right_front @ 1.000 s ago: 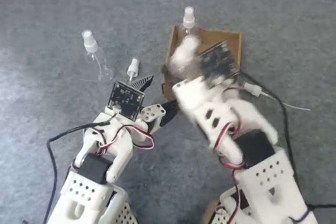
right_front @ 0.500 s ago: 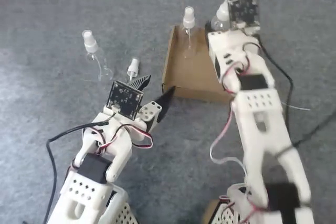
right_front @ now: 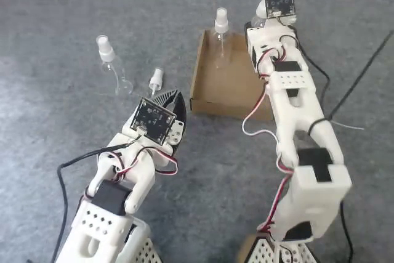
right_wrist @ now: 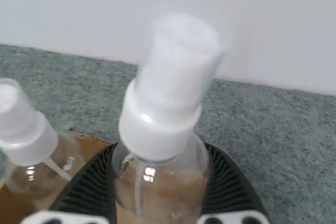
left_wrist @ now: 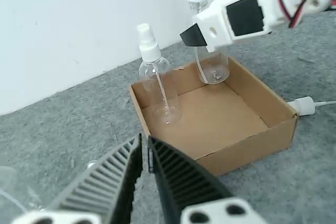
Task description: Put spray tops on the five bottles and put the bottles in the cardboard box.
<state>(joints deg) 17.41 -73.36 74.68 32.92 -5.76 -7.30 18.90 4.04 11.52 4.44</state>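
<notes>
1. Since a second ago, the right arm has swung from over the near side of the cardboard box point(right_front: 197, 69) out to its far right corner. The left claw point(left_wrist: 145, 156) has gone from spread to nearly closed, and it is empty.
2. Right claw point(right_wrist: 160, 184) grips the held bottle point(right_wrist: 163, 129), spray top on, its base low inside the box near the boxed bottle point(left_wrist: 157, 85).
3. Risk: letting go while it is tilted or against the wall could topple it onto its neighbour.
4. An outlying bottle point(right_front: 109, 63) stands on the bench at upper left of the high view, and a loose spray top point(left_wrist: 303, 106) lies beside the box.
</notes>
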